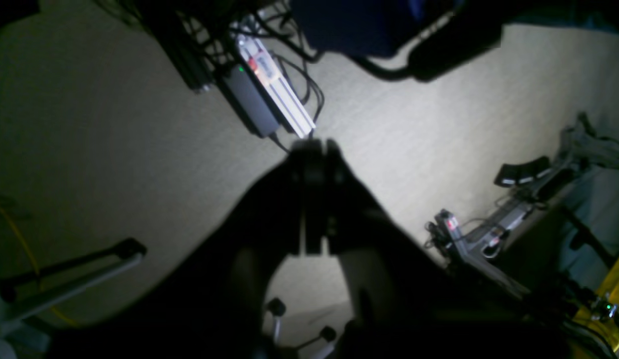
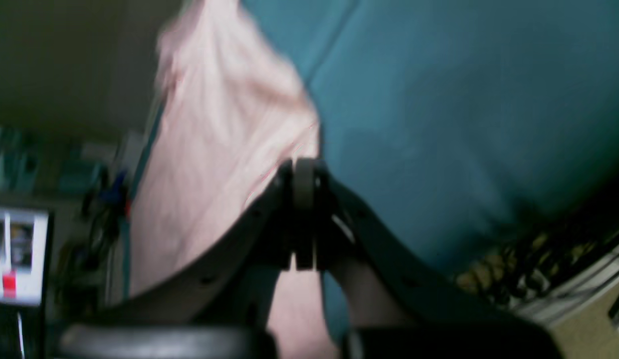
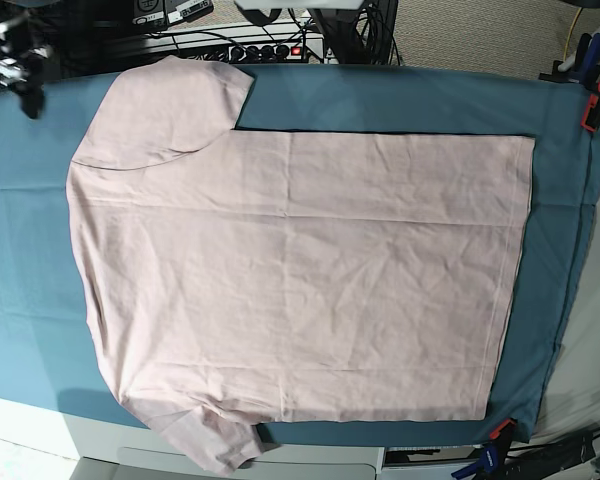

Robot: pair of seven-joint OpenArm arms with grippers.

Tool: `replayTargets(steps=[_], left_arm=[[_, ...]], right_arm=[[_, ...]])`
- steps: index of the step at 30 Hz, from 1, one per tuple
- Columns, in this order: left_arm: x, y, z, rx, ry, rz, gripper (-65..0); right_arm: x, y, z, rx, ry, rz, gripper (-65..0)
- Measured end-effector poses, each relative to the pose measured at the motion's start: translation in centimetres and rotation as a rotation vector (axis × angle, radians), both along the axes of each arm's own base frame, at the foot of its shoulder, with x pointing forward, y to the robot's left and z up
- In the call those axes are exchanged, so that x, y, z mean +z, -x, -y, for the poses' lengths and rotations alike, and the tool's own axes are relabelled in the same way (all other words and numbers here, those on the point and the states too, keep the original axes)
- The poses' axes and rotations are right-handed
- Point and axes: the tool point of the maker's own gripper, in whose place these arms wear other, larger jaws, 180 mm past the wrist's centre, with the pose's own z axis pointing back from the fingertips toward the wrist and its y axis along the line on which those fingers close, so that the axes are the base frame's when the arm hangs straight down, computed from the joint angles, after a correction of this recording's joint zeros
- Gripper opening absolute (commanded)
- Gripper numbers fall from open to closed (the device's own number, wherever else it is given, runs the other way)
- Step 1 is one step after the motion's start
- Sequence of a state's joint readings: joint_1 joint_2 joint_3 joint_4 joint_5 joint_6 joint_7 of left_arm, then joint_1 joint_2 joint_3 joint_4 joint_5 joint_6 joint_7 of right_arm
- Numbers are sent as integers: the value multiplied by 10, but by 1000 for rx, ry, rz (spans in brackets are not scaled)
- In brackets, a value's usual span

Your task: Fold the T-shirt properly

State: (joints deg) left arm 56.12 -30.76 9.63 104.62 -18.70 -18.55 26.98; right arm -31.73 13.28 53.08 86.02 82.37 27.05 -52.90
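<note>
Lying flat, plain side up, the T-shirt [image 3: 300, 270] awaits its first fold; both claws, left claw [image 1: 313, 149] and right claw [image 2: 303, 167], are pressed together, empty, and must open onto an edge.

Clamps [image 3: 592, 105] along table cloth [image 3: 400, 95] edge

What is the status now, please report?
Left gripper shut, empty, off the table. Right gripper shut, empty. T-shirt flat, unfolded, on teal cloth. Nothing in the way.
</note>
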Motion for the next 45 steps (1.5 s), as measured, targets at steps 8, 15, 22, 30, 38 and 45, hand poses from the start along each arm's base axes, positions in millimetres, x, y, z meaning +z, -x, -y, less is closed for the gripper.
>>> replayTargets(steps=[8,15,22,30,38,45], left_arm=[[-2,0,-3,-25,-19,12,-650],[-2,0,-4,-36,-26,16,-650],[-2,0,-4,-36,-26,16,-650],[-2,-1,-4,-36,-26,18,-650],[-3,-6,-4,-36,-25,29,-650],[-3,-17,-3,-29,-19,59,-650]], right_arm=[[-33,-19,-21,96,120,-111,-650],[-43,-12,-18,125,194,-181,-590],[-42,-13,-29,167,148,-176,-356],[-50,-8,-49,136,57,-145,-356],[-62,-12,-86,183,-17,-124,-356],[-71,-18,-109,260,-6,-147,-485]])
